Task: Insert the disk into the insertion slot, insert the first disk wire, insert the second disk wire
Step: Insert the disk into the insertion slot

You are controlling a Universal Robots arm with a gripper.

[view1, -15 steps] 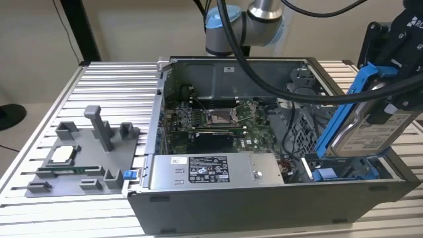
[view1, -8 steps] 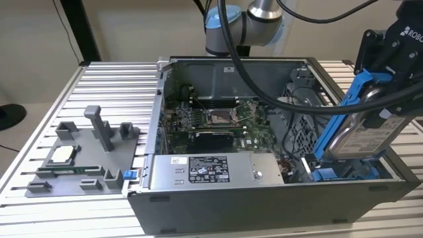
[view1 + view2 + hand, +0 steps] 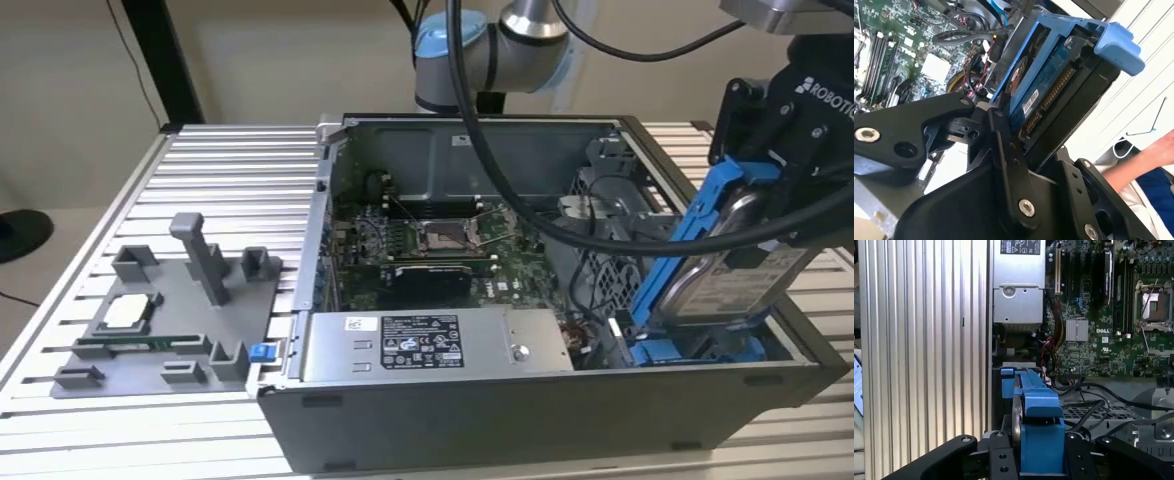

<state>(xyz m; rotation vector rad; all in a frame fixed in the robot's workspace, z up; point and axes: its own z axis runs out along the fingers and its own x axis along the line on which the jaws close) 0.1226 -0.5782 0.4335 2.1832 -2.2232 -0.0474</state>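
My gripper (image 3: 771, 185) is shut on the disk (image 3: 731, 278), a silver drive with a white label in a bright blue carrier frame. The disk hangs tilted over the near corner of the open computer case on the exterior view's right. Its lower end reaches down to the insertion slot (image 3: 701, 350), a grey cage opening with blue rails. In the first wrist view the blue carrier (image 3: 1036, 407) sits edge-on between my black fingers (image 3: 1080, 456). The second wrist view shows the drive's circuit-board side and connector (image 3: 1051, 82).
A silver labelled power-supply box (image 3: 427, 345) lies beside the slot, with the motherboard (image 3: 427, 240) behind it. Black cables (image 3: 567, 225) loop over the drive cage. A grey fixture (image 3: 174, 320) stands on the ribbed table at the exterior view's left. A person's hand (image 3: 1159, 150) is nearby.
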